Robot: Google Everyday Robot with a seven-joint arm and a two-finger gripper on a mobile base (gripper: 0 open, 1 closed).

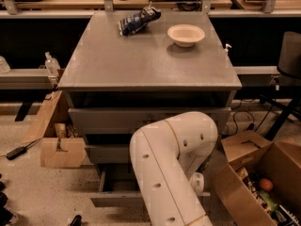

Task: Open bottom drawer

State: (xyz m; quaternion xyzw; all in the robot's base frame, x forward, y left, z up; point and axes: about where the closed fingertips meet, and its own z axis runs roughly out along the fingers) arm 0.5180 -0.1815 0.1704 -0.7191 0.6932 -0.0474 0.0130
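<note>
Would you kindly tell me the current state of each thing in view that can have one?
bottom drawer, pulled partly out.
middle drawer, looks shut.
top drawer, looks shut.
bowl, upright, looks empty.
chip bag, lying on the cabinet top.
cardboard box, flaps open, items inside.
gripper, hidden behind the arm, low before the cabinet.

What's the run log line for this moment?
bottom drawer: partly out | gripper: hidden behind arm | cabinet top: bowl, bag
</note>
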